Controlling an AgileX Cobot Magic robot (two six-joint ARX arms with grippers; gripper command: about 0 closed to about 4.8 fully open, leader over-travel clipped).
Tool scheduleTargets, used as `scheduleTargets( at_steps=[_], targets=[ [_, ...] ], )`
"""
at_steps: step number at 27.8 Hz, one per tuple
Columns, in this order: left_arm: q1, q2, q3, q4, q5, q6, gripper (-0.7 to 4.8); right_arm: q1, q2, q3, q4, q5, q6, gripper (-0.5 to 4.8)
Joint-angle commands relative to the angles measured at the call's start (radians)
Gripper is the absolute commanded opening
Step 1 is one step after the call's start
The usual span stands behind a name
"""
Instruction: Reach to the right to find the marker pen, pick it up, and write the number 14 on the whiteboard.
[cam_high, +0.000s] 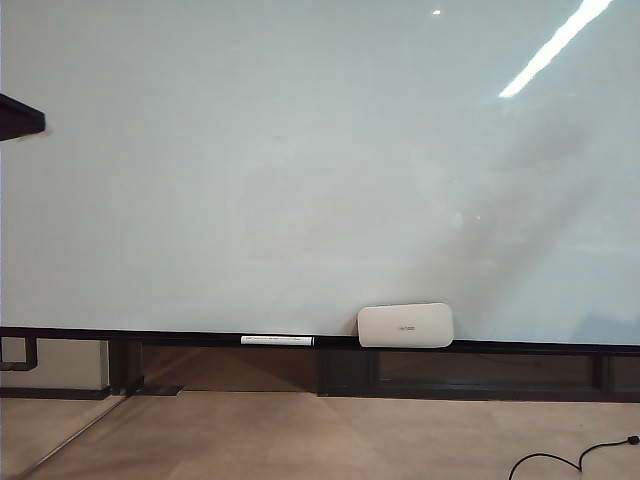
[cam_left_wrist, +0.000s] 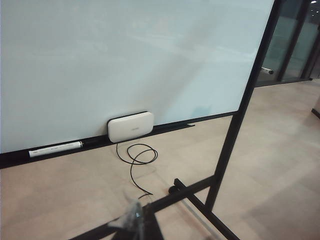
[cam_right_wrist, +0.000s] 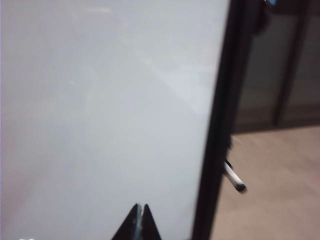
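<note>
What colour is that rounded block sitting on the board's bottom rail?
White; the eraser shows best in the exterior view.

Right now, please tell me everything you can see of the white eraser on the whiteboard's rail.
The eraser is a small white rounded rectangle, smooth and plastic-looking, with faint unreadable grey lettering at its middle. It stands on its long edge on the whiteboard's black bottom rail, its back against the whiteboard. A white pen with black ends lies on the rail beside it, apart. No gripper is near it.
</note>
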Motion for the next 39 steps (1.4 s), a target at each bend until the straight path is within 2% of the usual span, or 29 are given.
scheduleTargets(
  at_steps=[1,7,12,18,24,29,31,32,36,39],
  targets=[
    [0.002,0.072,0.006,0.126,0.000,0.023,-0.06,-0.054,0.076,0.019,0.047,-0.002,0.004,-0.01],
    [0.002,0.241,0.042,0.172,0.041,0.067,-0.06,-0.125,0.179,0.024,0.104,-0.018,0.003,-0.01],
    [0.002,0.410,0.075,0.280,0.071,0.090,-0.06,-0.157,0.277,0.025,0.172,-0.069,-0.002,-0.01],
    [0.002,0.566,0.129,0.339,0.062,0.098,-0.06,-0.158,0.409,0.026,0.298,-0.073,-0.069,0.00],
    [0.003,0.600,0.141,0.354,-0.003,0.151,-0.06,-0.163,0.525,0.047,0.443,-0.058,-0.100,0.00],
    [0.002,0.601,0.140,0.350,0.000,0.158,-0.06,-0.177,0.619,0.120,0.442,-0.097,-0.104,-0.01],
    [0.002,0.601,0.140,0.343,0.000,0.157,-0.06,-0.187,0.672,0.174,0.428,-0.162,-0.101,-0.01],
    [0.002,0.602,0.140,0.336,-0.001,0.158,-0.06,-0.190,0.684,0.208,0.382,-0.205,-0.100,-0.01],
    [0.002,0.607,0.140,0.328,0.000,0.183,-0.06,-0.222,0.713,0.356,0.149,-0.266,-0.134,-0.01],
    [0.002,0.607,0.140,0.320,-0.004,0.209,-0.06,-0.254,0.739,0.418,0.086,-0.320,-0.128,-0.01]
  ],
)
